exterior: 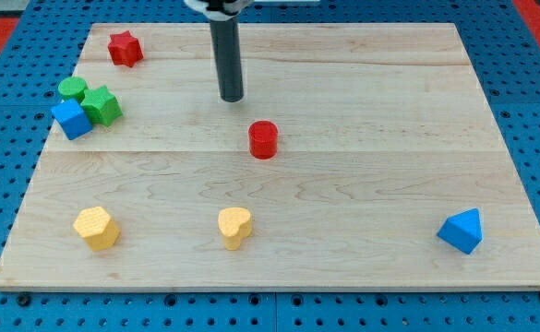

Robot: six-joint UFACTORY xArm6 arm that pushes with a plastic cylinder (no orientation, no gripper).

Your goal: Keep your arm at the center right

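My tip [232, 98] is the lower end of a dark rod coming down from the view's top, left of the board's middle. A red cylinder [263, 140] stands just below and right of the tip, apart from it. A red star block [125, 48] sits at the top left. A green cylinder [72, 88], a green star block and a blue cube [71, 120] cluster at the left edge. A yellow hexagonal block [96, 228] and a yellow heart block [234, 227] lie near the bottom. A blue triangular block [462, 231] sits at the bottom right.
The wooden board [390, 111] lies on a blue perforated table [537, 111]. The blue cube hangs partly over the board's left edge.
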